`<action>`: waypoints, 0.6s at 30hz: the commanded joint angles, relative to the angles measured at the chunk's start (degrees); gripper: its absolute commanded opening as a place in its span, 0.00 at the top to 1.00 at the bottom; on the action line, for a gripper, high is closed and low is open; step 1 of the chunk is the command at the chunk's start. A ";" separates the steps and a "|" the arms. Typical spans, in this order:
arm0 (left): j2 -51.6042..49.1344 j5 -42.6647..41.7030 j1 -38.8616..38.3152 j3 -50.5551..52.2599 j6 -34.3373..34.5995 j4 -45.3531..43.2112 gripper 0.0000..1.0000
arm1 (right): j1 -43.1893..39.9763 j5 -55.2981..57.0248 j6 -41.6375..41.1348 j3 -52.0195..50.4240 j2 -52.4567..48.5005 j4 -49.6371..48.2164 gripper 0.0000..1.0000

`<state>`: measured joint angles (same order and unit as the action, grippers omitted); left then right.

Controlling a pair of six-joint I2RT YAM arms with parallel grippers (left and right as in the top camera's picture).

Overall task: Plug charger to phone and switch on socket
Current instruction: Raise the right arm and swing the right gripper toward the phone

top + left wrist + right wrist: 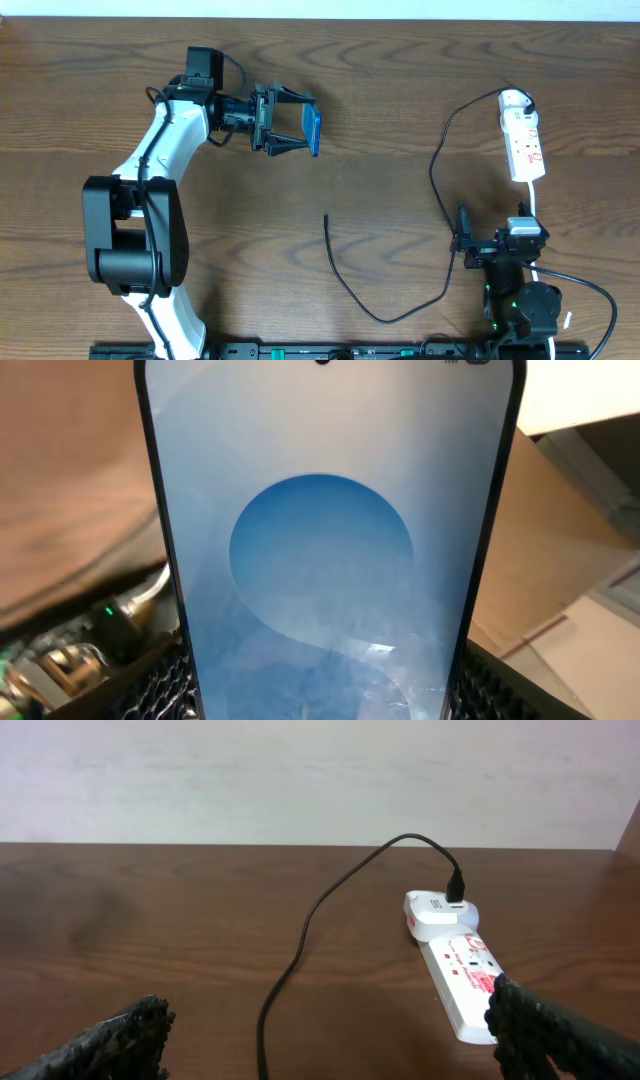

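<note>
Table [400,60]: dark brown wood grain that fills the overhead view.
Wall [300,780]: plain and pale, behind the table's far edge at 12 o'clock.
Room: past the phone in the left wrist view, tan cardboard boxes [575,530] show at 3 o'clock.
Left gripper [290,125]: at 10 o'clock from the table centre, pointing toward 3 o'clock and clamped on the phone.
Phone [313,131]: stands on edge in that grip with its blue screen turned back to the wrist. It fills the left wrist view [320,560], with the black ribbed pads [165,685] against both long sides.
Socket [523,140]: white strip lying flat at 2 o'clock, its length running 12 to 6.
Adapter [437,910]: white block at the socket's 12 o'clock end, with the charger plugged into it.
Cord [535,200]: white, leaving the socket's 6 o'clock end toward the right arm.
Charger [440,190]: thin black cable that loops from the adapter toward 9 o'clock, then down past the right gripper and along 6 o'clock. Its free tip [326,216] lies on the table near the centre, well apart from the phone.
Right gripper [464,248]: at 4 o'clock with its fingers [130,1040] spread wide, holding nothing.
In the way: the charger runs just beside the right gripper's 9 o'clock side. Whether they touch cannot be told.
</note>
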<state>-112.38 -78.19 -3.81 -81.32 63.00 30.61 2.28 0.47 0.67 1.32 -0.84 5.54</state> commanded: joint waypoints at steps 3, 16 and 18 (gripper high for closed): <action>2.23 2.23 0.20 -0.07 -7.41 -0.17 0.92 | 0.22 0.46 0.68 -0.39 0.46 0.02 0.01; 2.23 2.86 0.20 -0.07 -9.40 -13.81 0.92 | 0.22 0.46 0.68 -0.39 0.46 0.02 0.01; 2.23 2.86 0.20 -0.07 -9.38 -15.10 0.93 | 0.20 1.22 1.29 -0.39 0.46 -0.20 0.01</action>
<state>-112.38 -74.17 -3.81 -81.28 54.94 17.43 2.26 0.47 0.67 1.32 -0.84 5.52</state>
